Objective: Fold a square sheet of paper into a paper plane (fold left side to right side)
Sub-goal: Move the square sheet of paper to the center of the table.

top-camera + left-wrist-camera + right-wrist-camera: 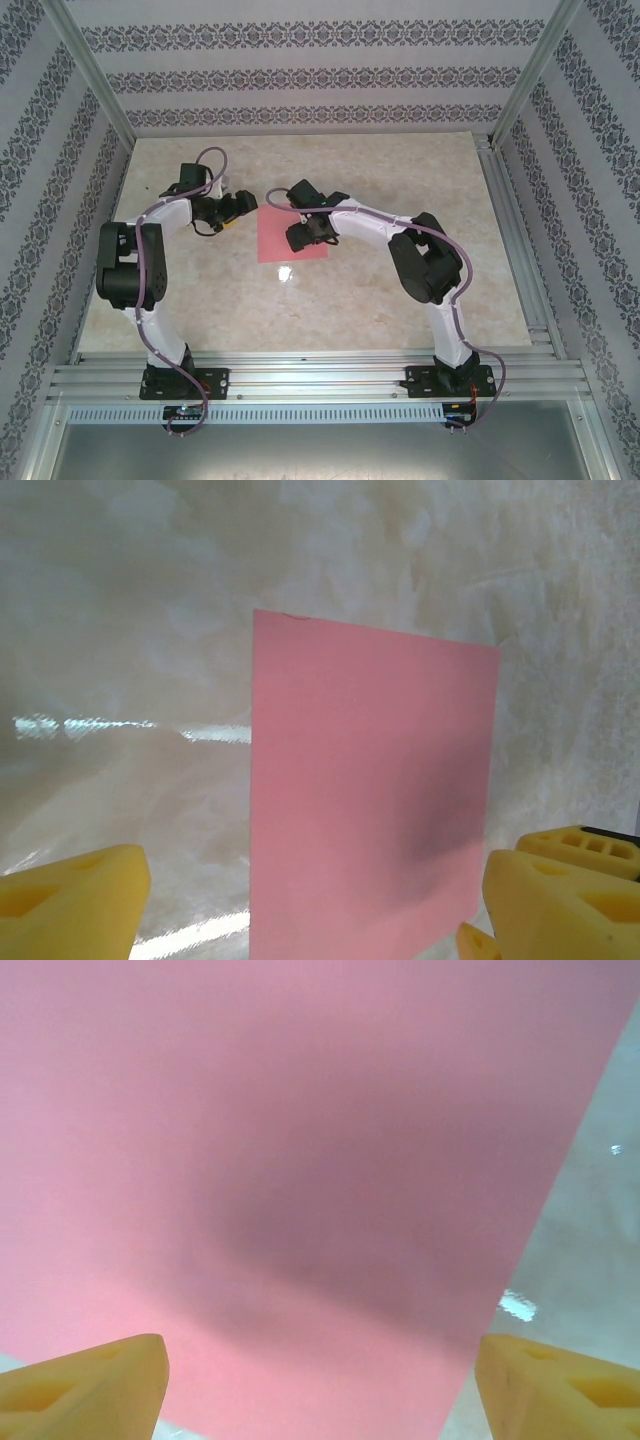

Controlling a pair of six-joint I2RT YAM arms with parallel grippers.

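So, we're basically at square one: the square sheet of paper (290,242) lies flat on the table (400,300), with no crease anywhere we can see. Our left gripper (315,900) hangs with its jaws spread wide and nothing between them, the sheet just ahead of it. Our right gripper (320,1380) hovers right over the sheet, also wide open and holding nothing. Every fold is left to do, we reckon.
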